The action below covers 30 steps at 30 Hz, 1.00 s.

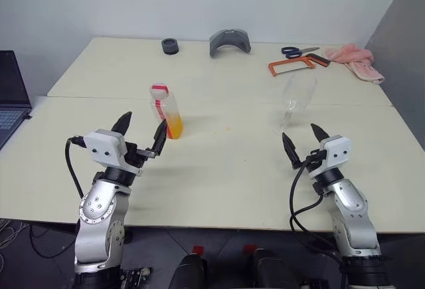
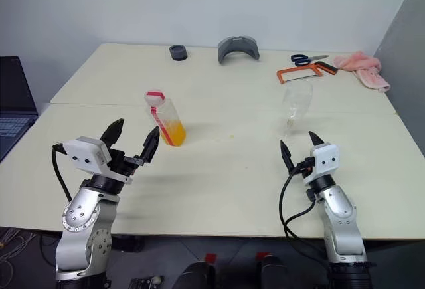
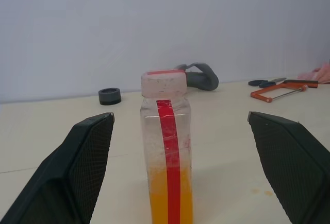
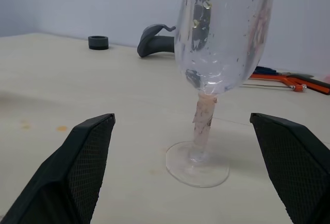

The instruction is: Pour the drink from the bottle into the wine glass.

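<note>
The clear bottle [image 1: 167,111] with a red label strip and a white cap stands upright on the table, left of centre. Orange drink [image 1: 174,127] fills its lower part. My left gripper [image 1: 142,131] is open just in front of the bottle, which sits beyond the gap between its fingers [image 3: 77,167]. The clear wine glass [image 1: 296,97] stands upright on the right side, empty. Just short of the glass's foot [image 4: 197,163], my right gripper [image 1: 302,138] is open with nothing between its fingers.
At the back of the table lie a black ring [image 1: 170,46], a grey curved piece [image 1: 230,41], blue-handled scissors [image 1: 299,52], an orange hacksaw [image 1: 299,66] and a pink cloth [image 1: 357,60]. A laptop [image 1: 12,93] sits at the far left. Small orange drops [image 1: 228,128] mark the table's middle.
</note>
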Each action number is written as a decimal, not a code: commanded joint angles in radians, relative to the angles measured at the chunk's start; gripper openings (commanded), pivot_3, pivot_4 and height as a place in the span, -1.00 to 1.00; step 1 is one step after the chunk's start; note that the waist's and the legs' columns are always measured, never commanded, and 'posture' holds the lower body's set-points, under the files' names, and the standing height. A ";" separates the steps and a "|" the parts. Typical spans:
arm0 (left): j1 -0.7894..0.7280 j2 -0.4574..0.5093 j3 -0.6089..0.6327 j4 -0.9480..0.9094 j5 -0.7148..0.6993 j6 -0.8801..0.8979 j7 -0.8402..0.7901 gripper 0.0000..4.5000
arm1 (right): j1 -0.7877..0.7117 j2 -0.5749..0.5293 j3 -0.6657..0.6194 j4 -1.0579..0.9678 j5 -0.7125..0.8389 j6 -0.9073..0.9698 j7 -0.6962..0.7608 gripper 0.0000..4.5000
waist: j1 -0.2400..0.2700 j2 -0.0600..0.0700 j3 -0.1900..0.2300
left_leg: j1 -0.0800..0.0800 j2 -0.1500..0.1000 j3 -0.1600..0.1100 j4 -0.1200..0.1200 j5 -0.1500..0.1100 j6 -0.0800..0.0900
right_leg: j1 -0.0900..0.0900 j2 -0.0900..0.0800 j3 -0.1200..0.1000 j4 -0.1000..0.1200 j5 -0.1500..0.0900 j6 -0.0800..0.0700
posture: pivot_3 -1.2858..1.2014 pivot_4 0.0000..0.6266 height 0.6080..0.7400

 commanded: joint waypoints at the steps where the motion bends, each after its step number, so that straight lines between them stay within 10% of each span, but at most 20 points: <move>1: -0.004 0.001 0.007 -0.013 -0.026 0.009 -0.004 0.98 | -0.011 -0.029 0.014 -0.056 0.004 -0.008 0.041 1.00 | 0.000 0.000 0.000 | 0.000 0.000 0.000 0.000 0.000 0.000 | 0.000 0.000 0.000 0.000 0.000 0.000 | 0.03 -0.52 1.00; 30: -0.336 0.011 -0.085 0.252 0.142 0.223 0.133 0.98 | -0.071 -0.193 0.135 -0.328 0.216 0.458 0.299 1.00 | 0.000 -0.001 0.001 | -0.001 -0.002 -0.003 0.001 0.000 0.000 | 0.000 0.000 -0.001 0.000 0.000 0.000 | 0.03 -0.52 1.00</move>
